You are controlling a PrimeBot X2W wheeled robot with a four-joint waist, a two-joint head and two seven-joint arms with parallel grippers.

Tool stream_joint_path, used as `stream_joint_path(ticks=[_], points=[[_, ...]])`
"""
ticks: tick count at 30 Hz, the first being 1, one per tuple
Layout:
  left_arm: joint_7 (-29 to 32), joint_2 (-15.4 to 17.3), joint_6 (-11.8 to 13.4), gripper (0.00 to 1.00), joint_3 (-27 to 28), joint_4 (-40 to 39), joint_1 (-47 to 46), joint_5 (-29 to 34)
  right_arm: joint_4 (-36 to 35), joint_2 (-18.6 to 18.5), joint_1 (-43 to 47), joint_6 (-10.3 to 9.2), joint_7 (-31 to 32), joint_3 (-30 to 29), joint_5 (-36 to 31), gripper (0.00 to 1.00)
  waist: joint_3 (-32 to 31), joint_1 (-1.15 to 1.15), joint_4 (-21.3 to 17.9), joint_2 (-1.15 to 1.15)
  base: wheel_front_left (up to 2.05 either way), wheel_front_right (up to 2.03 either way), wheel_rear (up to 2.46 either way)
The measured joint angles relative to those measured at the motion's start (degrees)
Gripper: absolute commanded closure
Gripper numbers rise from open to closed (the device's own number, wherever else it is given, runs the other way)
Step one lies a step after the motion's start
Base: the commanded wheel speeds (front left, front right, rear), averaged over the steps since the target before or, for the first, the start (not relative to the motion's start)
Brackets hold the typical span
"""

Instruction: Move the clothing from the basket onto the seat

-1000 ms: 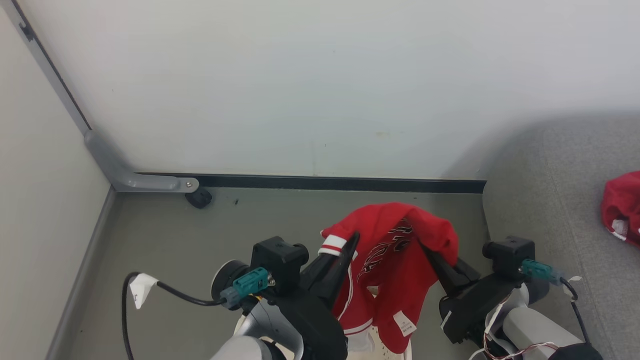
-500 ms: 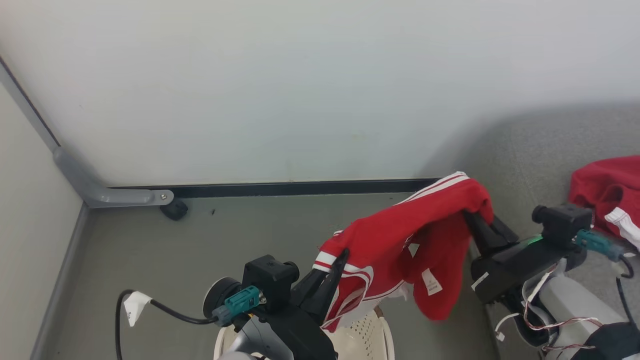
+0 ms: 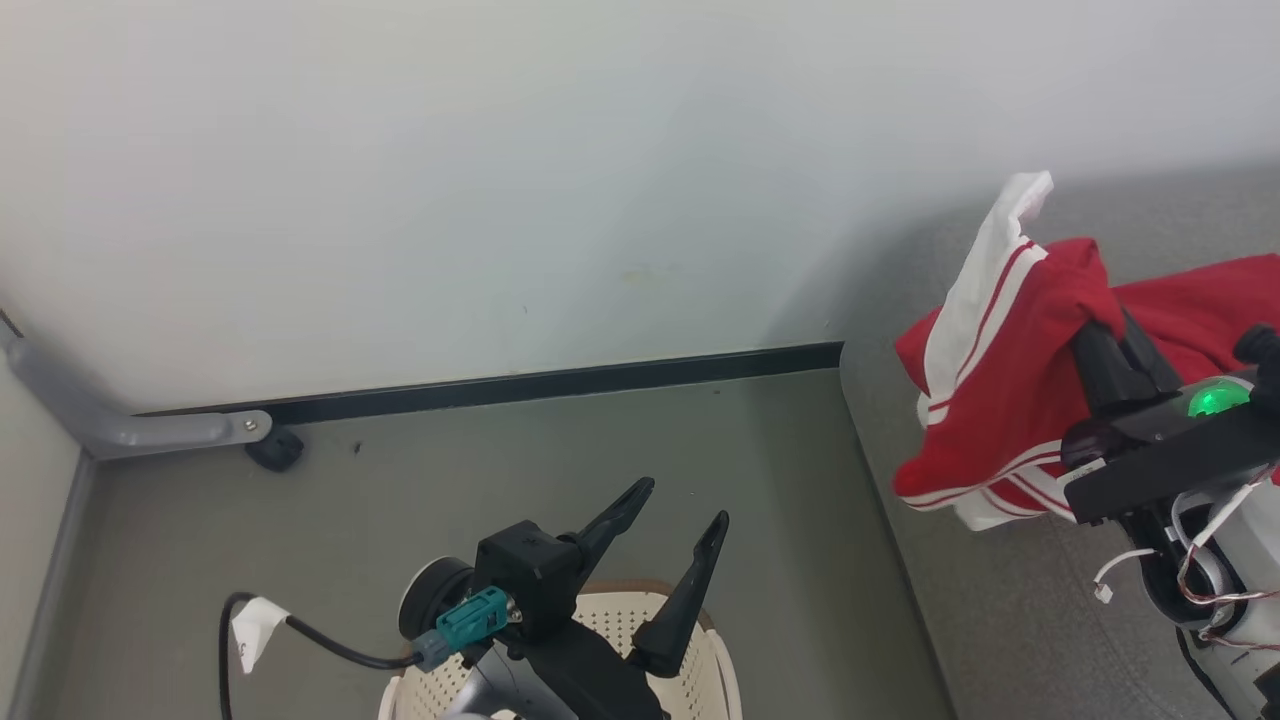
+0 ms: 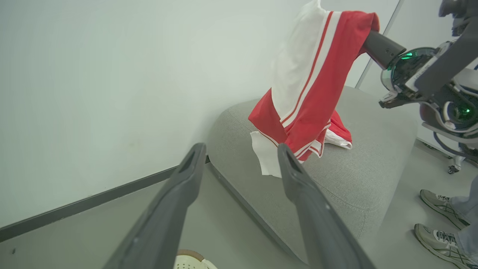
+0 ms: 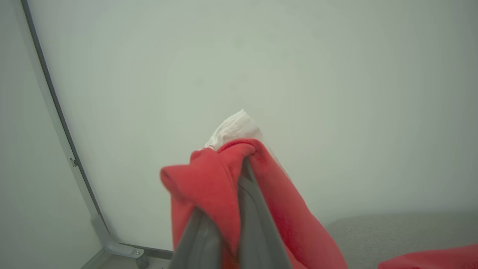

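At the far left of the head view, a grey bracket (image 3: 130, 430) runs down the wall to the floor (image 3: 400, 480), with a dark caster (image 3: 275, 450) beside its end. Right of it, our left gripper (image 3: 683, 502) hangs over the basket (image 3: 715, 660) with its fingers spread wide and nothing between them. The left wrist view gives us only a sliver of the basket's rim (image 4: 190, 261) under those spread fingers (image 4: 298, 186).

A bare strip of floor lies between the basket and the rounded left edge of the seat (image 3: 1000, 620), bounded at the back by the black baseboard (image 3: 550, 385).

Our right gripper (image 3: 1100, 335) is pinched shut on a red garment (image 3: 990, 400), which hangs above the seat's left end. We cannot tell whether its hem touches the cushion. The right wrist view puts us close on that pinch, with red cloth (image 5: 213, 179) folded over both fingers.

A second red garment (image 3: 1220, 290) lies on the seat behind the gripper. From the left wrist view we also see a person's shoes (image 4: 438, 203) on the floor to the right of the seat.
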Motion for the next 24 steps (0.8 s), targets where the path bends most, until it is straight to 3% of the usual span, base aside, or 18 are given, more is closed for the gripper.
stream_joint_path(ticks=[12, 24], points=[[-1.0, 0.9, -0.5, 0.0, -0.2, -1.7, -0.2, 1.4, -9.0, -3.6, 5.9, -3.25, 0.0, -6.9, -1.1, 1.0, 0.8, 0.0, -6.4, 0.0, 0.0, 0.0, 0.0], [-1.0, 2.0, -1.5, 0.0, -1.3, -1.7, -1.6, 3.9, -14.9, -3.5, 10.7, -4.35, 0.0, -11.6, -0.8, 1.0, 2.0, 0.0, -12.8, 0.0, 0.0, 0.0, 0.0]])
